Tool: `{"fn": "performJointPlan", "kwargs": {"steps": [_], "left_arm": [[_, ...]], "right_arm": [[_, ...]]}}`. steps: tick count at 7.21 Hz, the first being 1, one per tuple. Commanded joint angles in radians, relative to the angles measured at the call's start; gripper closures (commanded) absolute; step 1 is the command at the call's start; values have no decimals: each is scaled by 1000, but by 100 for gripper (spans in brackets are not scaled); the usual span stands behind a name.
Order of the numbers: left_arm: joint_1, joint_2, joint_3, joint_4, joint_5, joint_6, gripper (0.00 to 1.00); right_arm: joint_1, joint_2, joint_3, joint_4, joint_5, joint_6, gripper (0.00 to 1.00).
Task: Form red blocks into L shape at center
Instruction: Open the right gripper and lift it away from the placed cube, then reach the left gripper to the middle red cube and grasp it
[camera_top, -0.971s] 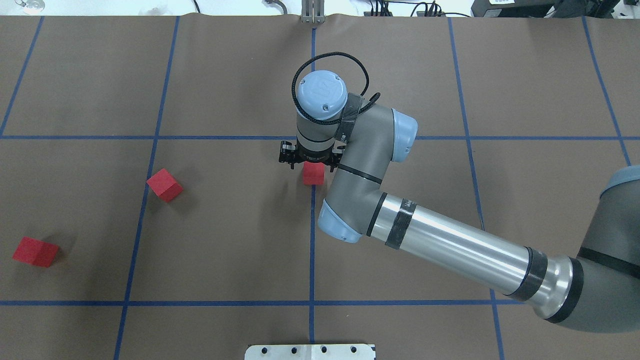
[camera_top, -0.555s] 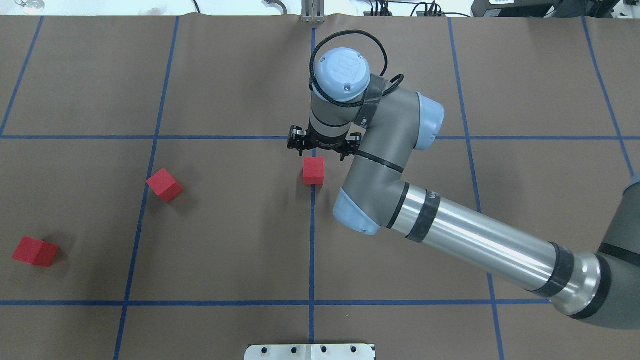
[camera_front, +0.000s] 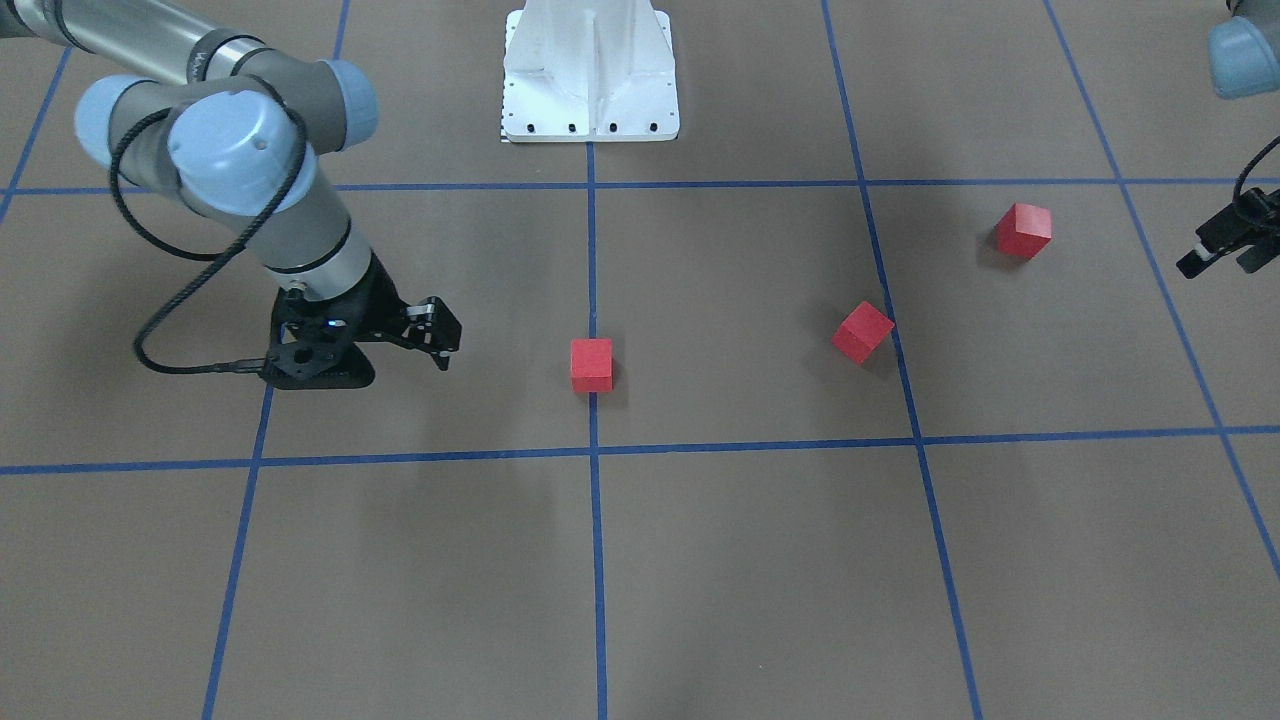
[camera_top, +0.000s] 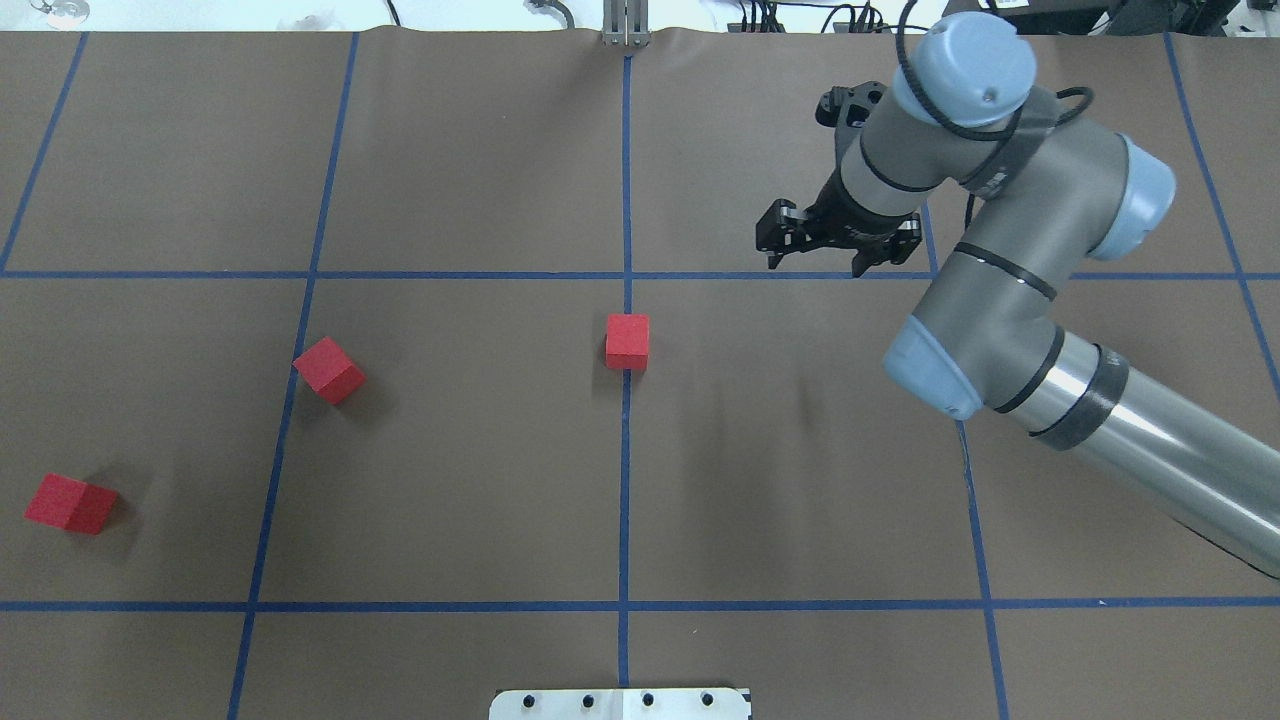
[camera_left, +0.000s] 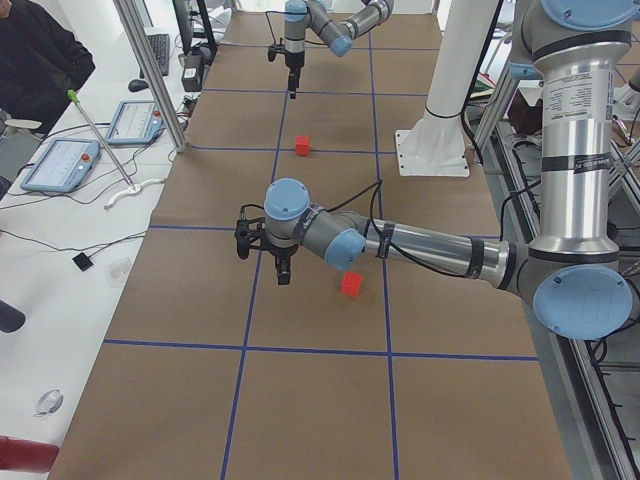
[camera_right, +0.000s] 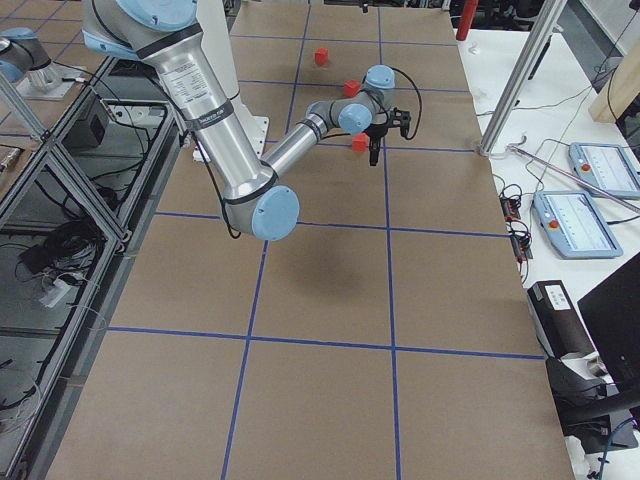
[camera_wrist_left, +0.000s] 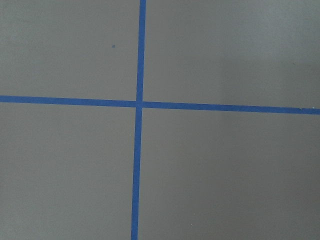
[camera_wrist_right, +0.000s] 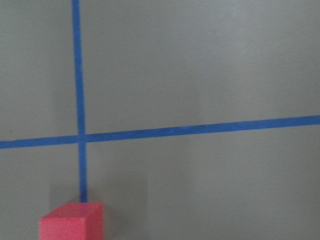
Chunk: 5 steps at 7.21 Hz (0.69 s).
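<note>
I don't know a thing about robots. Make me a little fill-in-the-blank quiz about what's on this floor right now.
1. The brown surface carries ___ red blocks in all.
2. The block on the middle line rests on tape coloured ___.
3. The right gripper is open, and between its fingers there is ___.

Missing words: three; blue; nothing.
</note>
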Motion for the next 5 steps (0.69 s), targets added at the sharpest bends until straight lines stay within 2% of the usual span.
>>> {"fn": "performJointPlan", "kwargs": {"steps": [1, 3, 4, 5], "left_arm": [[195, -99, -7, -75, 40, -309, 0], [348, -164, -10, -72, 205, -524, 0], [423, -197, -4, -64, 268, -645, 1], [471, -234, -1, -4, 296, -707, 1]], "right_arm": [[124, -106, 7, 6, 73, -188, 0], [180, -157, 8, 7, 95, -270, 0], [192, -178, 10, 9, 107, -278, 0], [204, -197, 11, 10, 108, -283, 0]]}}
